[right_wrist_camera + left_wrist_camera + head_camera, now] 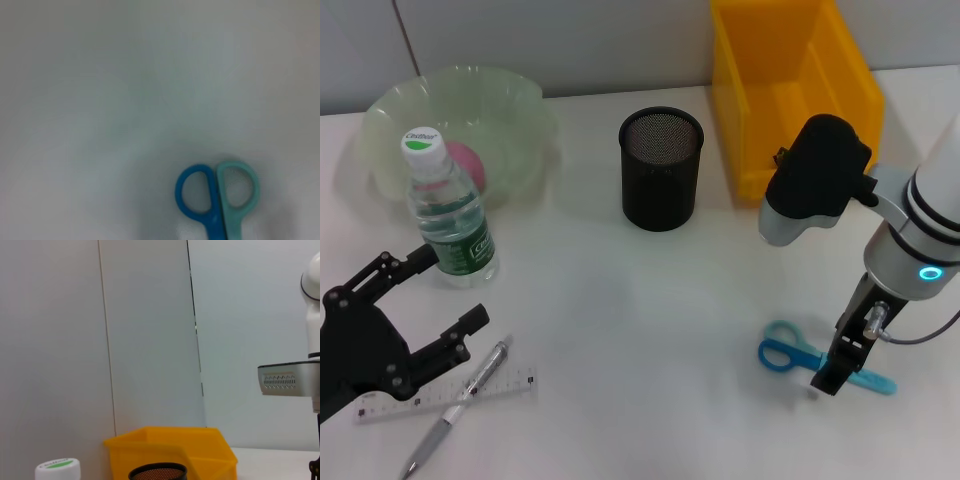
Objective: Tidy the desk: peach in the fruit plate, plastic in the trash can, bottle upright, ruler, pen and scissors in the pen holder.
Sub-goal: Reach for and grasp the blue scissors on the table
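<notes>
Hovering low over the scissors [820, 361] at the desk's [650, 320] near right, right gripper [830, 378], grip state unclear, should pinch blades' mid w/ jaws square, then lift straight

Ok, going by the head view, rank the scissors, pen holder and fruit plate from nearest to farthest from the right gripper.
1. Scissors: on the desk directly under the right gripper.
2. Pen holder: mid-desk, farther back and toward the robot's left.
3. Fruit plate: far back-left corner, holding the peach.
</notes>
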Controlling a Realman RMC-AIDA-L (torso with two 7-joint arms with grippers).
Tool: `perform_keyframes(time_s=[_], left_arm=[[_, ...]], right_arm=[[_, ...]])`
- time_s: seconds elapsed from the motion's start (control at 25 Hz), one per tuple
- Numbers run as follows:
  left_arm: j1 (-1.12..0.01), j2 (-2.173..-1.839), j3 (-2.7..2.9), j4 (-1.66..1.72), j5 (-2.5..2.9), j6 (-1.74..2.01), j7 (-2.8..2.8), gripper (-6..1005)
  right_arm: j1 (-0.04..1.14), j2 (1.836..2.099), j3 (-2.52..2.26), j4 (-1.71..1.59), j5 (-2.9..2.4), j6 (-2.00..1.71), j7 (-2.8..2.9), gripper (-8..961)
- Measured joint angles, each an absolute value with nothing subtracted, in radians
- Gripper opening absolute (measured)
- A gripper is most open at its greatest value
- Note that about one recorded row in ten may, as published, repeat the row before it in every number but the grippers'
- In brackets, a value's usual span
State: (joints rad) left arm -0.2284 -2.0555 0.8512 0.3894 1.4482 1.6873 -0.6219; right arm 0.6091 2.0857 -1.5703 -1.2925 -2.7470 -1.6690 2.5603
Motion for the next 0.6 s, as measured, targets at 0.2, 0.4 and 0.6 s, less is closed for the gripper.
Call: perform_keyframes(time_s=[0.2,0.4,0.6], left_arm=[[-0.228,-2.056,0.851,0.392,1.448,1.689,-0.622,799],[-0.227,-2.055,0.855,0.393,1.448,1.693,-0.621,799],[-0.227,-2.055,0.857,0.395,1.448,1.695,-0.621,798]], right_arm=[[0.619,2.086,-1.571,-1.28,-2.74,-1.665,2.563,726],[0.622,2.086,-1.572,-1.274,-2.74,-1.664,2.577,717],[0.623,2.086,-1.573,-1.273,-2.74,-1.663,2.581,709]])
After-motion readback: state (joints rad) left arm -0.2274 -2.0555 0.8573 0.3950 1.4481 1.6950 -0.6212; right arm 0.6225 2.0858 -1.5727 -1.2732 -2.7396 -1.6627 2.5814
